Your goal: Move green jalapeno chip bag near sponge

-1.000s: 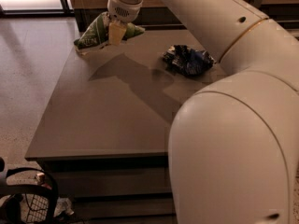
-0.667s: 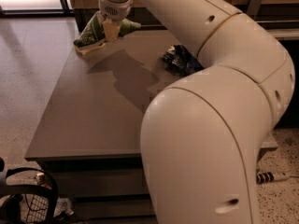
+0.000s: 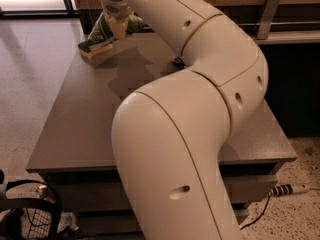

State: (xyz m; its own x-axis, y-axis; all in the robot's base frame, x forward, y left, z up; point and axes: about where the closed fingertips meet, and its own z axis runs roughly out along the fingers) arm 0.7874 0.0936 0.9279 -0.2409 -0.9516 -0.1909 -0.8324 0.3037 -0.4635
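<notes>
The green jalapeno chip bag (image 3: pixel 101 28) lies at the table's far left corner, wrinkled, with part of it showing right of the gripper. The sponge (image 3: pixel 95 48), dark green on top and pale yellow below, sits just in front of the bag and touches or nearly touches it. My gripper (image 3: pixel 118 28) reaches down from the top of the view onto the bag, right above and behind the sponge. The wrist hides the middle of the bag.
My large white arm (image 3: pixel 200 84) crosses the middle and right of the grey table (image 3: pixel 75 124) and hides most of it. A small dark bit (image 3: pixel 177 62) shows beside the arm. A black wire basket (image 3: pixel 30 219) stands on the floor at lower left.
The arm has swung left, now covering the dark blue snack bag. The gripper has shifted slightly left over the green bag. The sponge has stayed in place.
</notes>
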